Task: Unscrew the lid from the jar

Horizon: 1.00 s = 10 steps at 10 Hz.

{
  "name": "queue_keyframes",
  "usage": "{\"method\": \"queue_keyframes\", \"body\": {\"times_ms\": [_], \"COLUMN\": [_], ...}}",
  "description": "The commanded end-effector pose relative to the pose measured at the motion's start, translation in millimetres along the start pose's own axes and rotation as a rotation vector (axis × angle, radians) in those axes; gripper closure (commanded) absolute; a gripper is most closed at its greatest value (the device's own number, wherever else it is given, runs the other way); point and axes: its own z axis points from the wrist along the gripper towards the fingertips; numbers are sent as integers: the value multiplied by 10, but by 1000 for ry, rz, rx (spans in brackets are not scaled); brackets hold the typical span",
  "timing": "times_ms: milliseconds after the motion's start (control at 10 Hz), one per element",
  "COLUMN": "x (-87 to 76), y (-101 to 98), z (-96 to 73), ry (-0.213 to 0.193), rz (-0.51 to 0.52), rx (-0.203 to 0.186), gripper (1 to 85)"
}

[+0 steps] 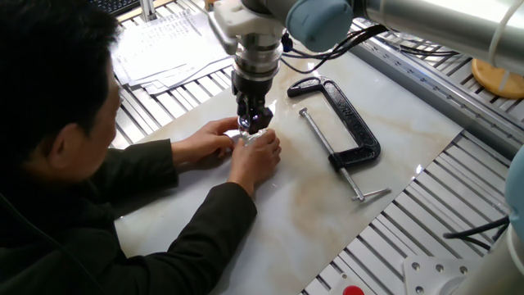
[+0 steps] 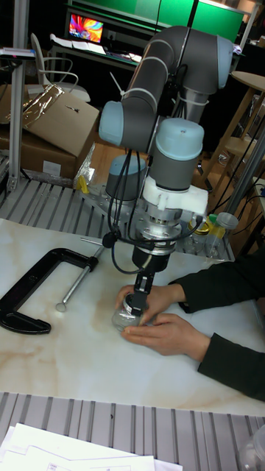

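Two hands steady jar on table.
Gripper seems pinched on lid, view partly blocked.

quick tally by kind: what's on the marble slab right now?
Jar: 1
Lid: 1, under the gripper
Black C-clamp: 1
Human hands on the jar: 2
Total: 5
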Motion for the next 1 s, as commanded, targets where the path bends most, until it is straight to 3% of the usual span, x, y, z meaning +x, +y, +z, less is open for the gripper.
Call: {"method": "queue_keyframes", "body": {"times_ms": [0,200,600,900], "x": [86,117,-53,-173], "y": [-10,-27,-80,-21], "z": [-47,-71,-84,-90], "ry": [-31,-11,3,-52], "rz": [-251,-350,-596,-784], "rx": [0,11,31,27], "gripper": [847,847,847,847]}}
